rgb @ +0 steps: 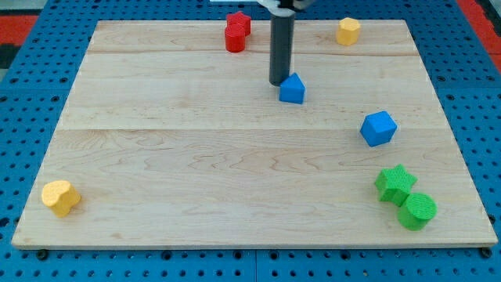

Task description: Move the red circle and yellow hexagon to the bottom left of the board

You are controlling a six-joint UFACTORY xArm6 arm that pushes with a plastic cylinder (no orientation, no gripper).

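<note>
Item: my tip [279, 82], bare rod, no claw, holds nothing; just left of blue block [292, 88]. Red circle [234, 38] at top, touching red star [239, 22]. Yellow hexagon [348, 30] top right. Advice: approach circle from upper right, push diagonally, avoid dragging the star.

Robotics lab bench, tabletop-manipulation setup. Evidence: pale wooden board [235, 157] made of joined planks, sitting on a blue perforated base [31, 94] with a regular hole grid, like a fixture plate. Red-and-white striping at the far right corner [477, 12], probably a safety marking, but it's cropped so hard to say. Small moulded plastic blocks scattered on the board, e.g. a green star [395, 183] near right and a yellow hexagon [348, 30] far right. A dark rod comes down from above to my tip [279, 83].
</note>
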